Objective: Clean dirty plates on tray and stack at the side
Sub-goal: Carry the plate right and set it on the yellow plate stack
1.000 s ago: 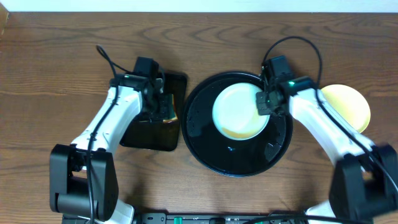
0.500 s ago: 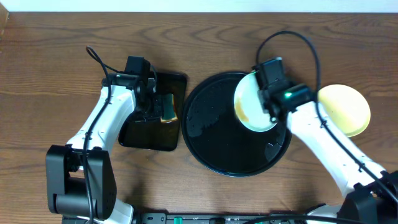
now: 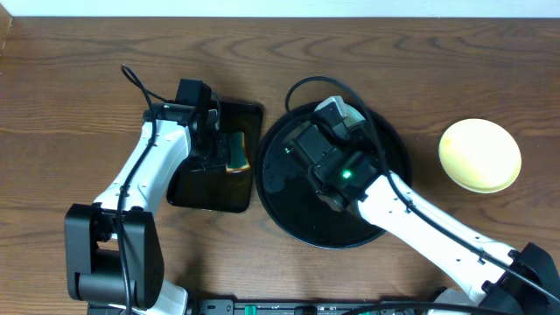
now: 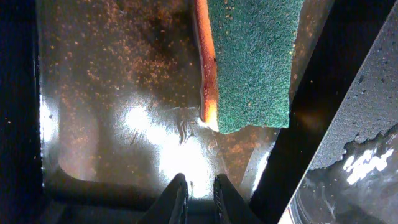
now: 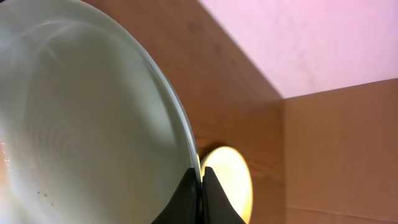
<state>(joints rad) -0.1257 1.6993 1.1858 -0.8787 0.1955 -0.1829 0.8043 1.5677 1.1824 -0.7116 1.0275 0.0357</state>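
Observation:
My right gripper (image 5: 200, 177) is shut on the rim of a pale mint-blue plate (image 5: 81, 118), which is tilted up on edge. In the overhead view this gripper (image 3: 343, 118) is over the back of the round black tray (image 3: 289, 206). The arm hides almost all of the plate there, leaving a pale sliver (image 3: 354, 111). A pale yellow plate (image 3: 479, 155) lies on the bare wood at the right and also shows in the right wrist view (image 5: 229, 183). My left gripper (image 4: 198, 198) is nearly closed and empty. It hovers over the rectangular tray, just short of a sponge.
A green sponge with an orange side (image 4: 252, 62) lies in the wet, crumb-speckled rectangular black tray (image 3: 206, 188), left of the round tray. It shows beside my left gripper in the overhead view (image 3: 236, 153). A cardboard box (image 5: 348, 149) stands beyond the table.
My right arm lifted the mint-blue plate off the round tray, tipped it on edge and swung left over the tray. My left arm shifted slightly up-left earlier, then stayed still.

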